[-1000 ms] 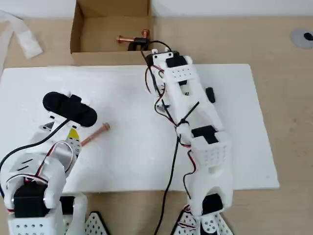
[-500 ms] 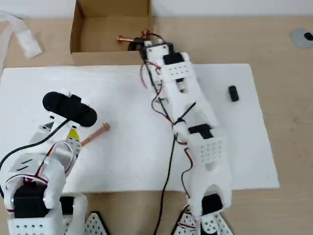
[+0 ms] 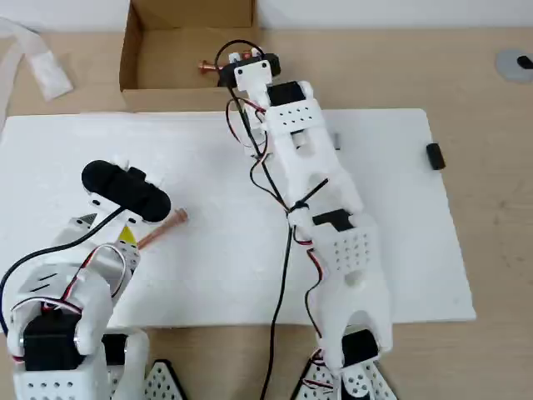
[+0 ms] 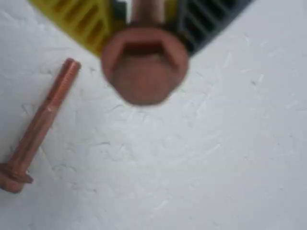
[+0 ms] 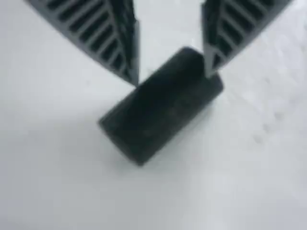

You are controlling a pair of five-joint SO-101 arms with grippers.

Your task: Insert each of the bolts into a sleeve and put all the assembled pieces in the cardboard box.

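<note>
My left gripper (image 4: 144,14) is shut on a copper bolt (image 4: 144,64) whose hex head sticks out past the yellow and black fingers. A second bolt (image 4: 41,129) lies loose on the white foam beside it. In the high view a copper bolt (image 3: 162,227) shows by the left arm's yellow finger (image 3: 125,235). My right gripper (image 5: 171,72) is open just above a black sleeve (image 5: 160,110) lying on white foam. Another black sleeve (image 3: 434,156) sits near the foam's right edge. The cardboard box (image 3: 129,58) holds a copper bolt (image 3: 208,67), partly hidden by the right arm.
The white foam sheet (image 3: 208,275) covers most of the table. The right arm (image 3: 291,142) stretches over it to the box's near wall. Crumpled white packing (image 3: 46,71) lies at the far left, and a grey disc (image 3: 515,62) at the far right.
The right arm has swung left toward the box. The black sleeve on the foam has moved right, almost to the edge. The left arm has shifted slightly.
</note>
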